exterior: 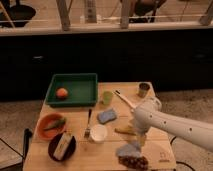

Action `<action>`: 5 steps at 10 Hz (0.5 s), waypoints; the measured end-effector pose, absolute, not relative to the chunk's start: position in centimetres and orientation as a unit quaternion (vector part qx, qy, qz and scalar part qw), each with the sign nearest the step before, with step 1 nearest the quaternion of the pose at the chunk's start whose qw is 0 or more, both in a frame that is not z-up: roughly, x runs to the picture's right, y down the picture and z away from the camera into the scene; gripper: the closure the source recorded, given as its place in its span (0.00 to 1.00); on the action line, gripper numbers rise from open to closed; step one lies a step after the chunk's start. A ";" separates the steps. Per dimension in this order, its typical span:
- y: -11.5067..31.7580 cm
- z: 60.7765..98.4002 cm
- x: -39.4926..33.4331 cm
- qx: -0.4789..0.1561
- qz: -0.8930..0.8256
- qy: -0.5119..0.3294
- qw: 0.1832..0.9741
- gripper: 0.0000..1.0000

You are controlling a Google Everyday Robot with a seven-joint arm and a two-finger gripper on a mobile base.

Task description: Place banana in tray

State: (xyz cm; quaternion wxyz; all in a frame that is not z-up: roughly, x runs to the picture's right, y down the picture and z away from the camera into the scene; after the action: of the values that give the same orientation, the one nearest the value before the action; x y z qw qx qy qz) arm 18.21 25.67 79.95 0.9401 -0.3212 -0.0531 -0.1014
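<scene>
At the far left of the wooden table [76,117], near its front edge, sits a black round plate [54,149] with a pale piece of food on it. Just behind it is an orange bowl [44,121] with a green vegetable [55,123] lying in it. Further back, at the table's rear left corner, stands the dark-green tray [80,89]. A round orange fruit [62,93] rests on its floor toward the left side.

Moving right, a fork [88,125] lies lengthwise on the table, and a white cup [98,133] stands just beside its lower end. Behind these are a blue sponge [107,116] and, nearer the tray's right wall, a small green cup [107,97]. A light-handled utensil [125,99] lies diagonally past the green cup.

The banana [123,130] lies flat on the table right of the white cup, well apart from the tray and not in it. Before it, at the front edge, are a bluish crumpled item [128,149] and a dark red bunch that looks like grapes [134,161]. A brownish cup [144,89] stands at the rear right.

The white robot arm [172,125] reaches in from the right. Its pincer [140,138] hangs low, just beside the banana's right end, with its fingers spread wide and nothing in their hold. Whether it touches the banana cannot be told.
</scene>
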 end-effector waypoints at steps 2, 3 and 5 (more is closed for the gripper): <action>25.9 80.1 18.1 -0.321 -0.104 -0.054 0.940 0.20; 26.0 80.2 18.2 -0.320 -0.104 -0.054 0.940 0.20; 26.2 80.2 18.2 -0.320 -0.105 -0.055 0.940 0.20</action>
State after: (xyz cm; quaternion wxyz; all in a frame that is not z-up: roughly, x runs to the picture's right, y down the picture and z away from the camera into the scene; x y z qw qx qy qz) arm 18.20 26.16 80.21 0.9400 -0.3201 -0.0547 -0.1045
